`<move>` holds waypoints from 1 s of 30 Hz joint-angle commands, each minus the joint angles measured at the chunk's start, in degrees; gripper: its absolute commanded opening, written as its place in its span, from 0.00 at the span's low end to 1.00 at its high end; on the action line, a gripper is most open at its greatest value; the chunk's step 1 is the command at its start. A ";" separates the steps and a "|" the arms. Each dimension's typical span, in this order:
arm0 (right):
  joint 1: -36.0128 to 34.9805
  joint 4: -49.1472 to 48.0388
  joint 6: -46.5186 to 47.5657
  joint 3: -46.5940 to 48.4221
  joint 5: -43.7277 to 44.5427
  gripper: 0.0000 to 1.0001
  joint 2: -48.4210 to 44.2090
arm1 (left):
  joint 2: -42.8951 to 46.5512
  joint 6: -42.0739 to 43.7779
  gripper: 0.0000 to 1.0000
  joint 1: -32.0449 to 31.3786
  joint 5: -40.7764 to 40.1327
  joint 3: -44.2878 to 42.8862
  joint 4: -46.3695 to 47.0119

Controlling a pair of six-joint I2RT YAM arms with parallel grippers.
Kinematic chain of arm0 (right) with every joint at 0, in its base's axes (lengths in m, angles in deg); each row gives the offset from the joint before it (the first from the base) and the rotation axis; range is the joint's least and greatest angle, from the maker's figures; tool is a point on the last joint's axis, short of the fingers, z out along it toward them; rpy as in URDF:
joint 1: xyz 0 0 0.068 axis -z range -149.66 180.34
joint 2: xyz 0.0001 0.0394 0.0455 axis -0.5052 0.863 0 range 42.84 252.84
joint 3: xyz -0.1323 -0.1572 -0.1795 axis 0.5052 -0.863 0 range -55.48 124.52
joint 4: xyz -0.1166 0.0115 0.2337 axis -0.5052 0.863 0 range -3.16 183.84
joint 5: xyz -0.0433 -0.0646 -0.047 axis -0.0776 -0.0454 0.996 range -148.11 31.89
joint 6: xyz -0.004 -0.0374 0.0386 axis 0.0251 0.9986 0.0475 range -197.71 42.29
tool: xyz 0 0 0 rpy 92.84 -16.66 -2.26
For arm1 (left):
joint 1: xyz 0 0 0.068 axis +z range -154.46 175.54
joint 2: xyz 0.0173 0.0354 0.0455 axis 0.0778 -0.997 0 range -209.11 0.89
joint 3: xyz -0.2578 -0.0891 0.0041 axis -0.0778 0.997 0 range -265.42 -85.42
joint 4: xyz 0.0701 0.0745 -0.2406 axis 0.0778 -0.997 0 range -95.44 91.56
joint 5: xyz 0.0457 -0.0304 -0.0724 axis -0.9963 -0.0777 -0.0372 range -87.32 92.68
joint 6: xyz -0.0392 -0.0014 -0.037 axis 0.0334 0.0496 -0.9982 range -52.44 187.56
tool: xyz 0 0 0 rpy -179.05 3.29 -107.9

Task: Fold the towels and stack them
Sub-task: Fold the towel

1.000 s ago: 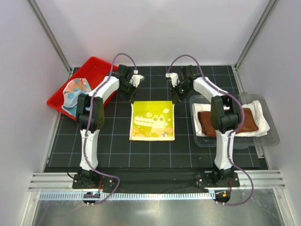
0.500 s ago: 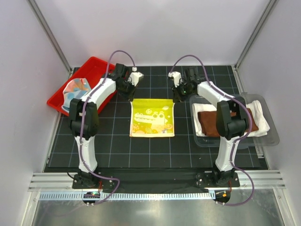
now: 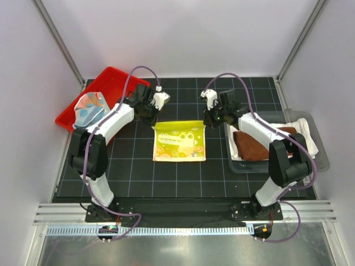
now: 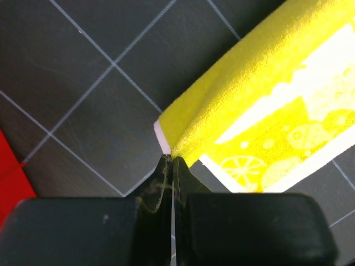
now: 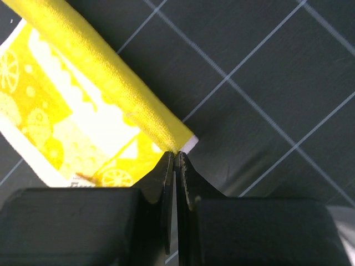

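- Evidently the yellow-green crocodile towel [image 3: 178,143] was the piece being worked. It lay near the middle of the black gridded mat [image 3: 138,177] with its print facing up.
- Its twelve-o'clock edge stood raised off the mat and curled toward six o'clock, while the six-o'clock hem lay flat.
- The left gripper [image 4: 169,162] was pinched tight on the towel's corner at eleven o'clock, with the cloth caught right at the fingertips.
- The right gripper [image 5: 175,156] was clamped the same way on the corner at one o'clock, so both far corners were held.
- Judged from this, the step in hand was the first half-fold of this towel, with the fold begun but not laid down.
- The next move probably called for both corners to travel toward six o'clock together and level, so the lifted edge landed square on the near hem. After that the jaws would need to let go.
- If one arm ran ahead of the other, the fold would likely skew. The shallow pinch could also slip.
- At three o'clock a clear bin [image 3: 321,160] held a brown towel [image 3: 248,148] lying on a white towel [image 3: 308,145], which looked like the stack to join later.
- At ten o'clock a red tray [image 3: 113,77] held the light-blue multicoloured towel [image 3: 89,108], bunched and not yet folded.
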 commanded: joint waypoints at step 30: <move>-7.80 -3.79 -18.30 -20.77 10.80 0.01 -16.58 | 14.95 -8.82 0.00 -9.79 -7.92 19.26 1.73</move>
